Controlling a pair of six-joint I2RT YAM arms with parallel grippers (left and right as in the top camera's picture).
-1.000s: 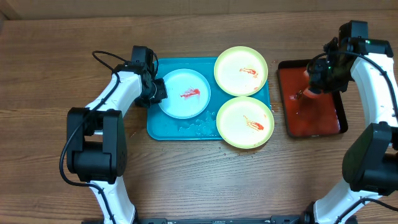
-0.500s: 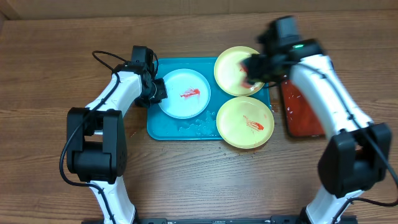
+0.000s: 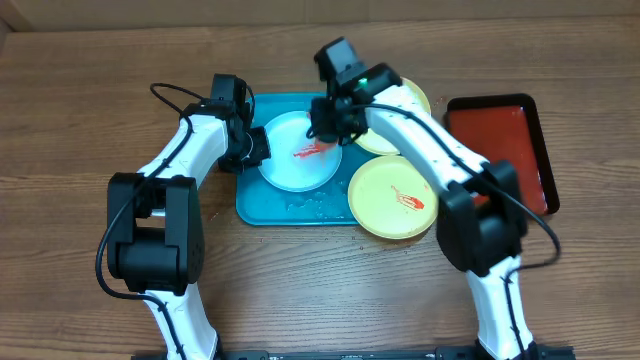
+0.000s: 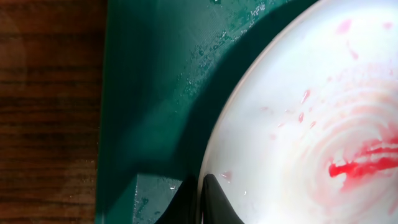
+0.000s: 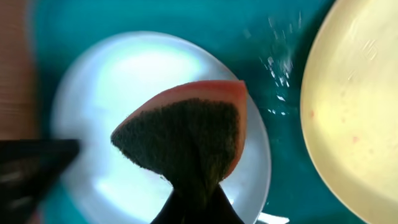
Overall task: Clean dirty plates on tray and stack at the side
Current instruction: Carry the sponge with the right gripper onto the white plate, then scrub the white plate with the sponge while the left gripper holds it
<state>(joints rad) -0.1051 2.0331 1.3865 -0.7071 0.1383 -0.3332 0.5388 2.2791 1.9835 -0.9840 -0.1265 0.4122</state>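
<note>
The turquoise tray (image 3: 262, 205) holds a pale blue-white plate (image 3: 290, 170) with a red sauce smear, and two yellow-green plates: one at the back (image 3: 412, 100), partly hidden by my right arm, and one at the front right (image 3: 385, 200). My left gripper (image 3: 254, 147) is shut on the left rim of the blue-white plate (image 4: 298, 124), seen close in the left wrist view (image 4: 200, 198). My right gripper (image 3: 325, 125) is shut on a pink sponge with a dark scrubbing face (image 5: 186, 134) and holds it over the blue-white plate (image 5: 118, 81).
A smaller red tray with a dark rim (image 3: 505, 140) lies on the wooden table to the right of the turquoise tray. Water droplets lie on the turquoise tray in front of the blue-white plate (image 3: 310, 205).
My right arm has swung left from over the red tray, across the back yellow-green plate, to over the blue-white plate, carrying the sponge. The left gripper has held still on the plate rim.
</note>
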